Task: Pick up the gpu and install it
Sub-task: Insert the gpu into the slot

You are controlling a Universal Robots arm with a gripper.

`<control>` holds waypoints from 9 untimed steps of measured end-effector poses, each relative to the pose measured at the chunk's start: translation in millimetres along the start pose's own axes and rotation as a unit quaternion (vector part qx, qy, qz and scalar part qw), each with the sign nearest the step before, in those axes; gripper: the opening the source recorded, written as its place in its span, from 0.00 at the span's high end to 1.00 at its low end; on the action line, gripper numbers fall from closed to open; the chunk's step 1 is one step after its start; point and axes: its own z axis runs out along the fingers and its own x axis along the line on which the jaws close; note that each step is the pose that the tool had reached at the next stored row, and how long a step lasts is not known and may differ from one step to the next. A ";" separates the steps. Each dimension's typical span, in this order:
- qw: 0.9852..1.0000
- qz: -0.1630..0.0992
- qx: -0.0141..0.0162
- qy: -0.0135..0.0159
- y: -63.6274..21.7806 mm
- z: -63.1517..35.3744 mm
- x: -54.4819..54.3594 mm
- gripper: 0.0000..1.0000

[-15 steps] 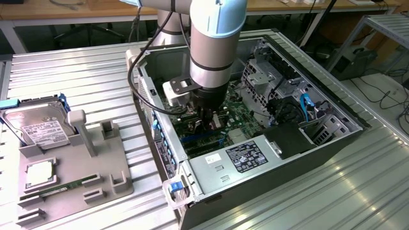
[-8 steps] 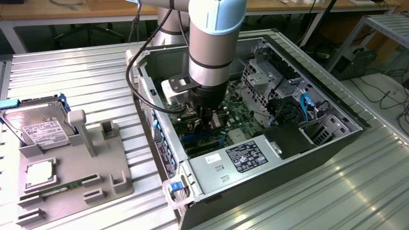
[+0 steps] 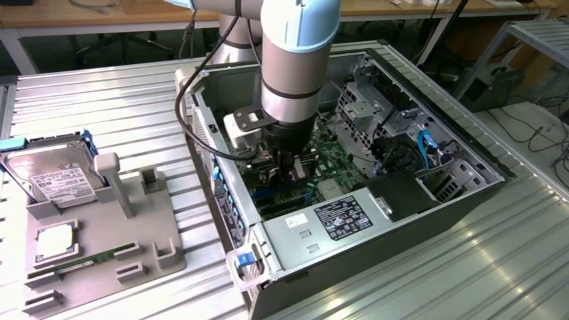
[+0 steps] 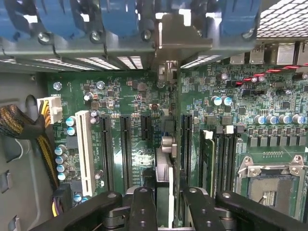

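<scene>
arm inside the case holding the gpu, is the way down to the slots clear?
Probably yes. The hand grips the gpu edge-on just above the motherboard, and the black slots beside it look unobstructed; the cable bundle sits off to one side.

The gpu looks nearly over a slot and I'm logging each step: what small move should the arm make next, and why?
Probably a slow push straight down. In the wrist view the gripper holds the gpu edge-on over the motherboard, its bracket up by the rear slot openings, and the card does not look seated yet.
</scene>
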 end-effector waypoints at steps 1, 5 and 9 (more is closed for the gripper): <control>1.000 0.000 0.001 -0.001 -0.1 1.3 -0.4 0.73; 1.000 0.000 0.000 0.000 0.2 1.6 0.0 0.73; 1.000 0.000 0.000 0.000 0.2 1.7 0.0 0.73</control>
